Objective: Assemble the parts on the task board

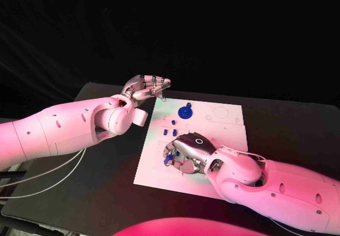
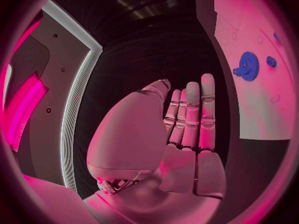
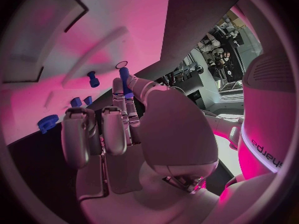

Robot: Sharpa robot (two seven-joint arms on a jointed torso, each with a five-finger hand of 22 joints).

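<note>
The white task board point(image 1: 212, 129) lies mid-table. A blue gear point(image 1: 184, 112) point(image 2: 248, 65) point(image 3: 47, 122) sits near its far edge, with a small blue peg point(image 1: 173, 122) point(image 2: 271, 61) beside it and two more small blue pieces point(image 1: 168, 132) point(image 3: 81, 101) closer in. My right hand point(image 1: 188, 151) point(image 3: 124, 129) hovers low over the board's near left part and pinches a blue peg point(image 1: 168, 158) point(image 3: 124, 76) between thumb and a finger. Another peg point(image 3: 92, 78) stands on the board just beyond it. My left hand point(image 1: 147, 88) point(image 2: 187, 119) is raised at the board's far left corner, fingers extended, holding nothing.
The black table point(image 1: 283, 123) extends around the board on all sides. Outlined recesses point(image 1: 221, 112) mark the board's far right part. White cables point(image 1: 49, 172) hang under my left arm at the table's left edge.
</note>
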